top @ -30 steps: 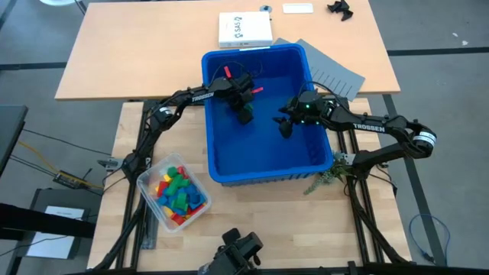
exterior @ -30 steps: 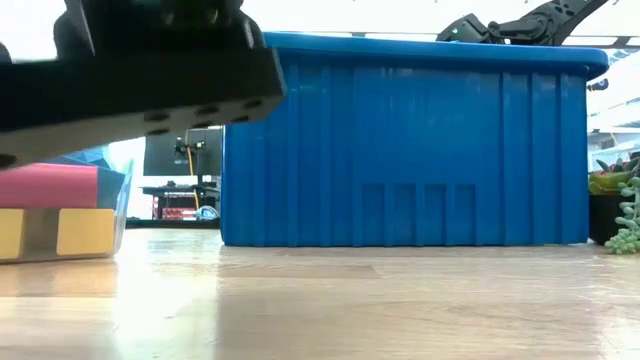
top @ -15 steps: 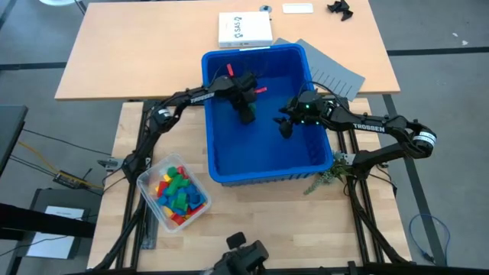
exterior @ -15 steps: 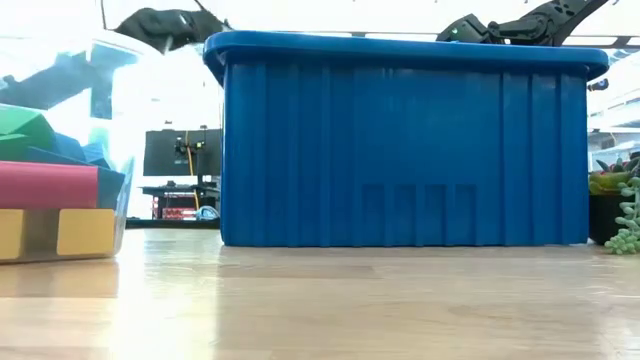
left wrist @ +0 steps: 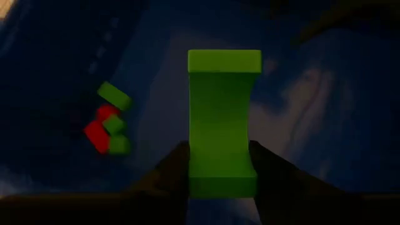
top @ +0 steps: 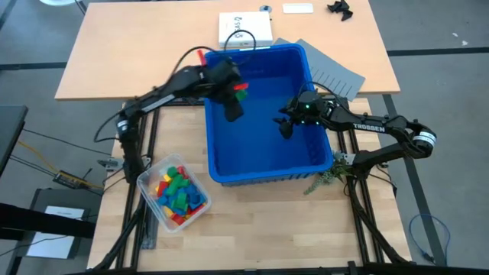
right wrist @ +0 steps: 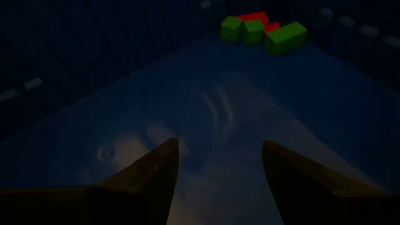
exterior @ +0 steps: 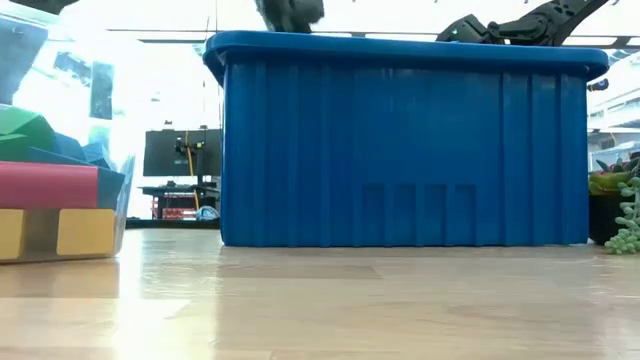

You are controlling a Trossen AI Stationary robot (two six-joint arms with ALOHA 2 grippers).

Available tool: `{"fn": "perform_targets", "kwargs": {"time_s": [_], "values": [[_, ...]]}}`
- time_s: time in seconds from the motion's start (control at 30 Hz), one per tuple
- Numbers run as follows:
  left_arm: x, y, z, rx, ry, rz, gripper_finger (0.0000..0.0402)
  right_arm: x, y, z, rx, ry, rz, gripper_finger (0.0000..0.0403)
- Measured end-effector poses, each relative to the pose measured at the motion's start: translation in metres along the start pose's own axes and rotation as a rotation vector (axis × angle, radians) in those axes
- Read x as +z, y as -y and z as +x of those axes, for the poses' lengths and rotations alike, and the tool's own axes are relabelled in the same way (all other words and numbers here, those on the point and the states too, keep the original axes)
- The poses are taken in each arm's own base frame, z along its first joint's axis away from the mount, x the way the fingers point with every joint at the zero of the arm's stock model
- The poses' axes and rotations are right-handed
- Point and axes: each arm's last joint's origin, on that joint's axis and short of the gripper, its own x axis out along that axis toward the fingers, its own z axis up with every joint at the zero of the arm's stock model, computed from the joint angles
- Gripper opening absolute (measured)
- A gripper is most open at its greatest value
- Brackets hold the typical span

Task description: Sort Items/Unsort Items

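- Wooden table [top: 191, 162] w/ big blue bin [top: 263, 172] at centre; 2nd, lighter tabletop [top: 137, 46] behind it carries a white box [top: 244, 29], and grey slotted sheets [top: 332, 72] poke out past bin's far right corner.
- Clear tub [top: 174, 192] on table near bin's front left corner, full of toy blocks [top: 177, 191] in red, yellow, green, blue; low view shows same tub at left edge w/ pink, yellow, green blocks against its wall.
- Left gripper [left wrist: 219, 164] up over bin's left side, near the far wall; fingers [left wrist: 175, 169] clamped on either side of a green block [left wrist: 224, 122], which stands upright between them, clear of bin floor.
- Small cluster of red + green blocks [left wrist: 107, 128] on bin floor, seen beyond held block in left wrist view; same cluster [right wrist: 262, 31] shows close to bin wall in right wrist view. Can't count them exactly.
- Right gripper [right wrist: 219, 165] inside bin on right side, high over bare blue floor; fingers [right wrist: 156, 169] spread apart, nothing between them.
- Low view: bin front wall fills the middle, right arm [exterior: 520, 22] showing above rim at top right; small green plant [exterior: 620, 205] at right edge.
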Motion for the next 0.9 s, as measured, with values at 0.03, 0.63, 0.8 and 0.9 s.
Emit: {"fn": "perform_targets", "kwargs": {"time_s": [0.03, 0.63, 0.8, 0.9], "values": [[-0.003, 0.005, -0.012, -0.004, 0.002, -0.006, 0.0139, 0.000, 0.000, 0.000, 0.000, -0.001, 0.000, 0.0229], [-0.139, 0.083, -0.152, -0.088, -0.106, -0.231, 0.0139, -0.001, 0.000, 0.000, 0.000, -0.014, 0.008, 0.0229], [-0.190, 0.108, -0.142, -0.101, -0.202, -0.252, 0.0139, -0.001, 0.000, 0.000, 0.000, -0.009, 0.008, 0.0229], [-0.216, 0.123, -0.129, -0.117, -0.285, -0.228, 0.0142, -0.001, 0.000, 0.000, 0.000, -0.008, 0.008, 0.0229]]}}
